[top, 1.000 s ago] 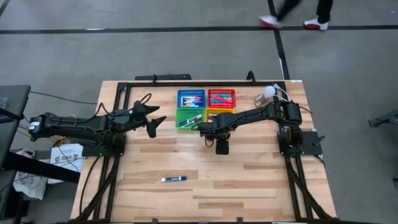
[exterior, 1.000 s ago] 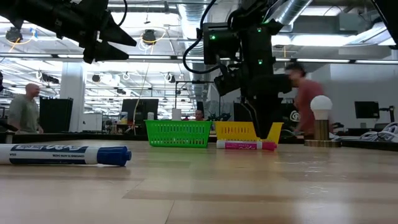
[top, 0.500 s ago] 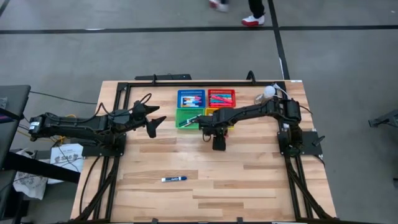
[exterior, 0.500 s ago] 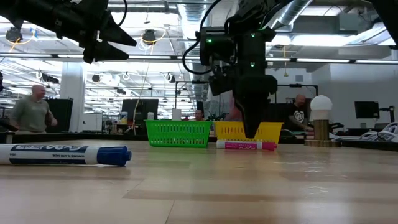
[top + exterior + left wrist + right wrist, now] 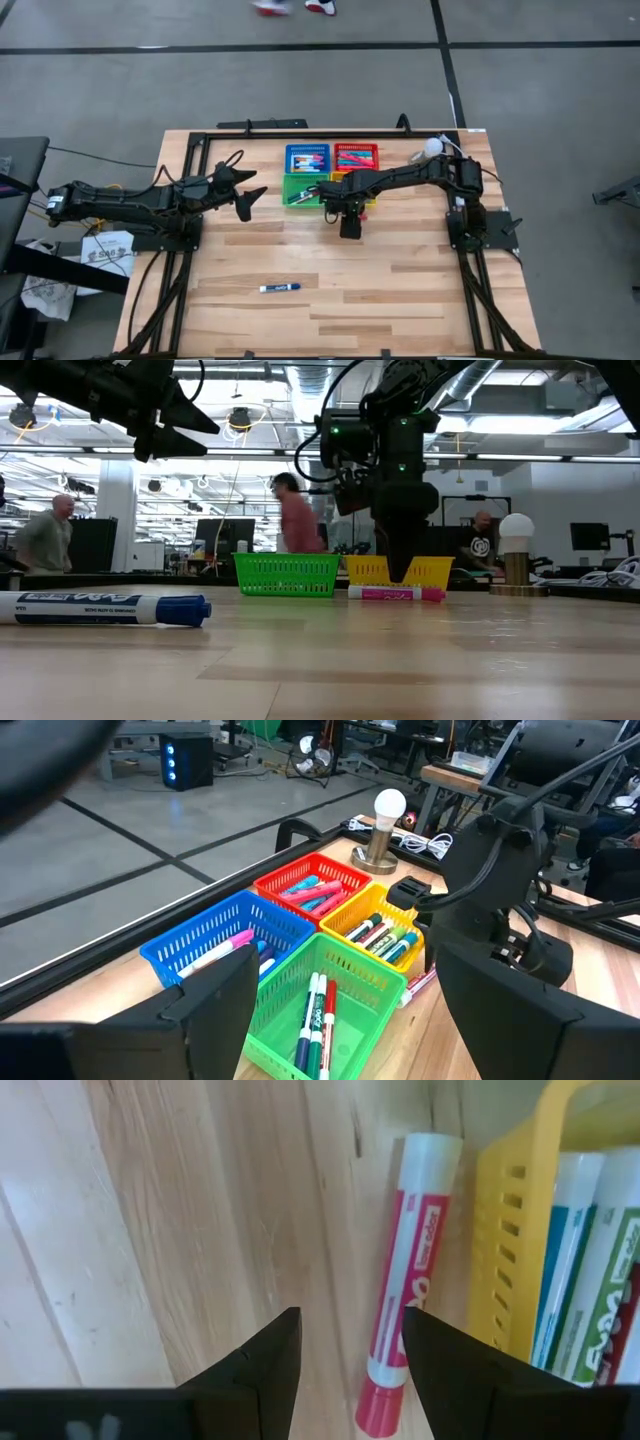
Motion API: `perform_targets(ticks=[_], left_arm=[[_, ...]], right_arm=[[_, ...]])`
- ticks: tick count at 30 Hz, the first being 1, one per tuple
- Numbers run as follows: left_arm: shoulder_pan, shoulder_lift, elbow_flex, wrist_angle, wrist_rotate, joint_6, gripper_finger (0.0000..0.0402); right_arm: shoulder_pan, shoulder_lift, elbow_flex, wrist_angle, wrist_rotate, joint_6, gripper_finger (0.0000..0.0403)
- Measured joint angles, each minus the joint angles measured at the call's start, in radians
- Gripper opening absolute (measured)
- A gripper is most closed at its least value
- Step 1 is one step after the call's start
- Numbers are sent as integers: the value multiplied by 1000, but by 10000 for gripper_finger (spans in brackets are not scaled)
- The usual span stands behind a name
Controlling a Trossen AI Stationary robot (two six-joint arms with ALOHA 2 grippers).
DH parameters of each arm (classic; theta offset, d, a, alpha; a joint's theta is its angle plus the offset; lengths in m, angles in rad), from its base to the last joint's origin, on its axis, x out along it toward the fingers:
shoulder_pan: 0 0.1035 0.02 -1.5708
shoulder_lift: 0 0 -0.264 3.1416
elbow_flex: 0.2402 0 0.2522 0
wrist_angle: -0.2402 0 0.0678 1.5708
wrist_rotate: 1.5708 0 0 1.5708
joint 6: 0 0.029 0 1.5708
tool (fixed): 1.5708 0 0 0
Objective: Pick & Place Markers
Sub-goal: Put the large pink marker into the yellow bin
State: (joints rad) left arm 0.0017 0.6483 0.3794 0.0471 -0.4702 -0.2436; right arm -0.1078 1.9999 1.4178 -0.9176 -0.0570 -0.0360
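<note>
A pink marker (image 5: 405, 1270) lies flat on the wood beside the yellow basket (image 5: 505, 1230); the low view shows the marker (image 5: 395, 593) in front of that basket. My right gripper (image 5: 350, 1340) points down just above it, open, with the marker's capped end between the fingers and untouched. In the low view the right gripper (image 5: 398, 574) hangs right over the marker. A blue-capped marker (image 5: 280, 288) lies alone near the table's front. My left gripper (image 5: 250, 195) waits open, raised at the left.
Blue (image 5: 307, 158), red (image 5: 356, 157), green (image 5: 300, 190) and yellow (image 5: 342, 180) baskets with markers stand in a square at the far middle. A bulb on a stand (image 5: 432, 148) is at the far right. People move in the room behind.
My right gripper has slid only a little toward the far edge and to the left, staying near the pink marker by the yellow basket, its fingers still pointing down. Both markers on the table have stayed in place.
</note>
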Motion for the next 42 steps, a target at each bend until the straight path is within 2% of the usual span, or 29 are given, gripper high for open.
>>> perform_targets(ticks=[6,15,26,30,34,38,42], left_arm=[[0,0,0,0,0,0,303],[0,0,0,0,0,0,303],[0,0,0,6,0,0,303],[0,0,0,6,0,0,303],[0,0,0,6,0,0,303],[0,0,0,6,0,0,303],[0,0,0,6,0,0,303]], right_arm=[[0,0,-6,34,-4,1,165],[0,2,-92,95,3,58,165],[59,-18,-96,27,-24,89,164],[61,-63,-96,-19,29,89,164],[45,-101,-96,-22,33,73,164],[19,-91,-99,-20,25,62,166],[10,-63,-120,-7,-30,56,166]])
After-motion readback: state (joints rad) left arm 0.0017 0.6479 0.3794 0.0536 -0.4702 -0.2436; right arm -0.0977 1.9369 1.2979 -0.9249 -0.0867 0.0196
